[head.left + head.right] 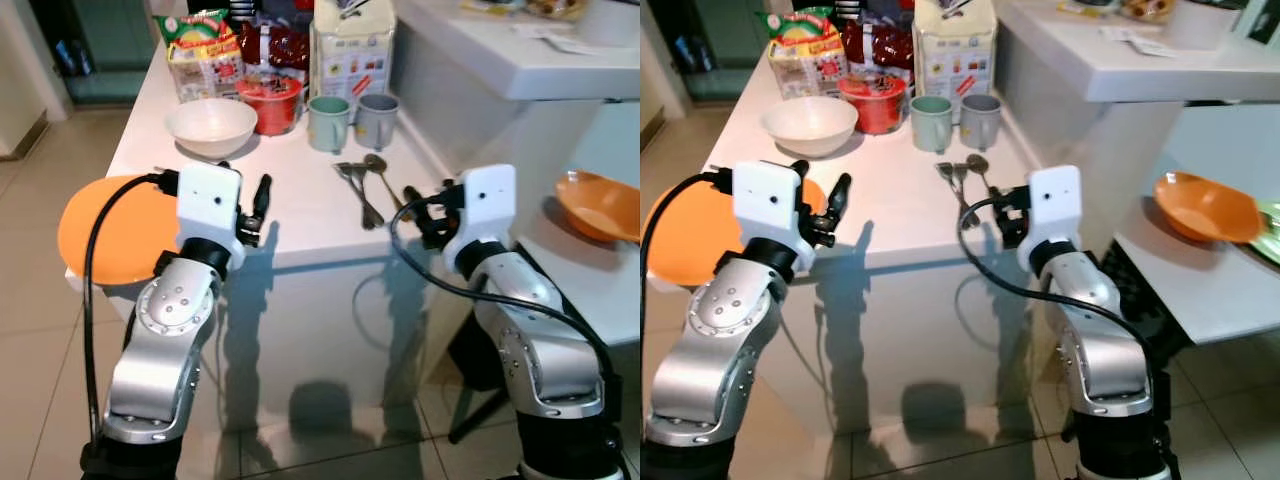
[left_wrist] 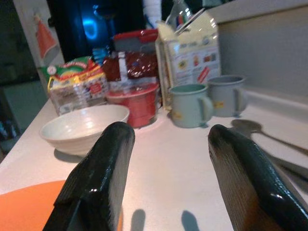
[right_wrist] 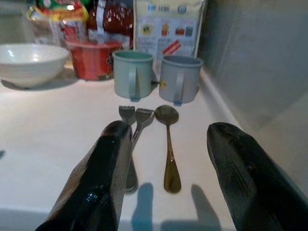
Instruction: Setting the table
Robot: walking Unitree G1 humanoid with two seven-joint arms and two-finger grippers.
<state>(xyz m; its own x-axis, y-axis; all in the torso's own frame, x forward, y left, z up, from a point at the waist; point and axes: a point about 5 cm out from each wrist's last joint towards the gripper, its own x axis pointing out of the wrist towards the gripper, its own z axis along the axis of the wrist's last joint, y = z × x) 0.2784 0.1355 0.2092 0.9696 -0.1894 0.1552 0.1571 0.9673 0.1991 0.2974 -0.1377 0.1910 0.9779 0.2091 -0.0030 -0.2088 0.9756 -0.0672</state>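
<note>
Cutlery: two forks (image 3: 134, 126) and spoon (image 3: 168, 144) flat on white table (image 1: 300, 215), handles toward robot.
Right tool (image 3: 166, 178): wide open, empty, nearer, aligned lengthwise with them.
Left tool (image 2: 168, 173): open, empty, beside orange plate (image 1: 105, 230).

The white desk (image 1: 300, 215) carries a white bowl (image 1: 211, 126), two mugs (image 1: 328, 122), forks (image 3: 134, 125), a spoon (image 3: 169, 144), a red tub (image 1: 270, 103), and what looks like an orange plate (image 1: 110, 228) at its edge.

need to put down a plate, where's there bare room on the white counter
Bare counter lies between the white bowl and the forks and spoon, out to the near edge. The back is crowded: red tub, two mugs, food packets. The orange plate takes the near left corner.
</note>
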